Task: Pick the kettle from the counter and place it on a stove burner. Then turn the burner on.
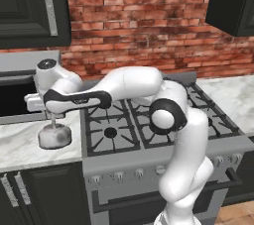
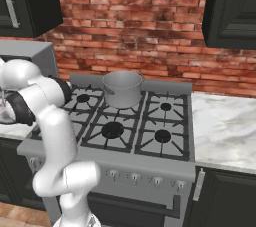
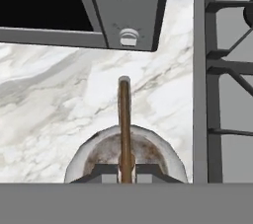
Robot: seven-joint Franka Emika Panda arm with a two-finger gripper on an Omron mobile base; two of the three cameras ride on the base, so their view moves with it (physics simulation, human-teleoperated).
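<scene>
So the jaws are clamped shut on the kettle's (image 1: 54,136) thin handle. In the hand view the gripper (image 3: 126,172) has its two dark tips pinching that brownish strip right at the bottom edge, and the grey band cuts off the kettle's near half. From the left base view the white hand hides the top of the handle. The handle stands upright, its flat strip running straight away from the hand camera. The kettle itself is squat, round, silver-grey with rusty-looking blotches on top. It's sitting on the marble table (image 1: 20,144) just left of the stove (image 1: 149,164), whose front-left burner (image 1: 110,132) is bare. Further back a grey pot (image 2: 121,89) sits on a rear burner.
</scene>
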